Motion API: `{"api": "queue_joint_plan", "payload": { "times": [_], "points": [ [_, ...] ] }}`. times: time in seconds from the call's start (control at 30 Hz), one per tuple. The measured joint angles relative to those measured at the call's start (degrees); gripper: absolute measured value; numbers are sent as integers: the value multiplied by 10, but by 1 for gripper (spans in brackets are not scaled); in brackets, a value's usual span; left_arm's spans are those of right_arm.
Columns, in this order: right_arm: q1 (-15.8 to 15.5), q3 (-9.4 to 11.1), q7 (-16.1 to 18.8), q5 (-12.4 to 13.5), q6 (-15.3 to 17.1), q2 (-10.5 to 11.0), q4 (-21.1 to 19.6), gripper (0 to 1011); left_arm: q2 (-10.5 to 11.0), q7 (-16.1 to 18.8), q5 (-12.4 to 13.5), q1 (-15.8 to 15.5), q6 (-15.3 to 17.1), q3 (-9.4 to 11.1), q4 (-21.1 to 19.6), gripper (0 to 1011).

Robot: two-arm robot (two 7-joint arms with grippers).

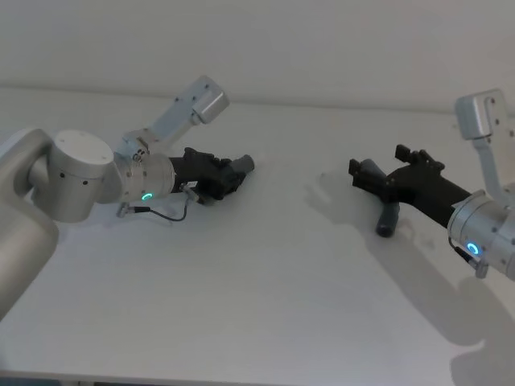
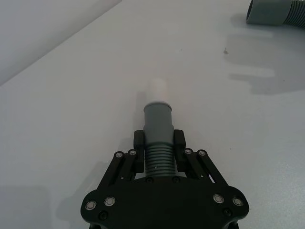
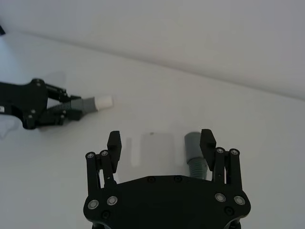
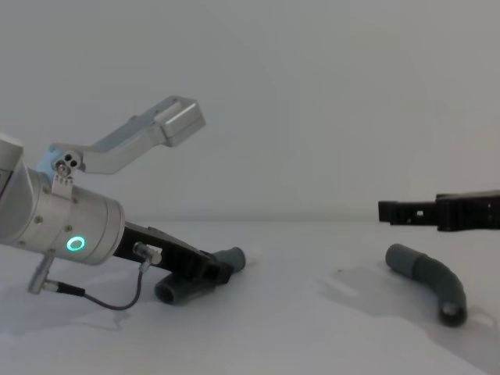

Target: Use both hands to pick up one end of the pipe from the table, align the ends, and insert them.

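While the broad white table [image 1: 265, 281] sat under both arms, I had the left gripper [image 2: 158, 140] low over its left side, jaws clamped on the ribbed part of one hose piece [image 2: 158, 162], just behind its cuff [image 2: 158, 121]. The right gripper [image 3: 161, 140] hung spread wide above the second hose piece [image 4: 428, 275], which lay on the table untouched, its own cuff [image 3: 192, 143] close to one finger. The white tube [image 2: 156, 90] poked out of the held cuff, well apart from its mate. I judged we were on the second grasp: descend, centre, close, then lift and line up the ends.
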Motion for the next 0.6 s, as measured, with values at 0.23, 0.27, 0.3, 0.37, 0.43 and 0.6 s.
{"api": "queue_joint_plan", "payload": {
  "times": [0.23, 0.27, 0.3, 0.37, 0.43, 0.6],
  "points": [
    [12, -12, 6, -2, 13, 7, 20, 1004, 0, 0, 0, 0, 0, 0, 0, 348],
    [13, -13, 6, -3, 13, 8, 22, 1004, 0, 0, 0, 0, 0, 0, 0, 348],
    [14, -14, 7, -3, 14, 9, 24, 1004, 0, 0, 0, 0, 0, 0, 0, 348],
    [16, -15, 8, -5, 15, 10, 29, 1004, 0, 0, 0, 0, 0, 0, 0, 348],
    [19, -17, 10, -7, 17, 12, 38, 1004, 0, 0, 0, 0, 0, 0, 0, 348],
    [24, -19, 13, -10, 18, 15, 51, 1004, 0, 0, 0, 0, 0, 0, 0, 348]
  ]
}}
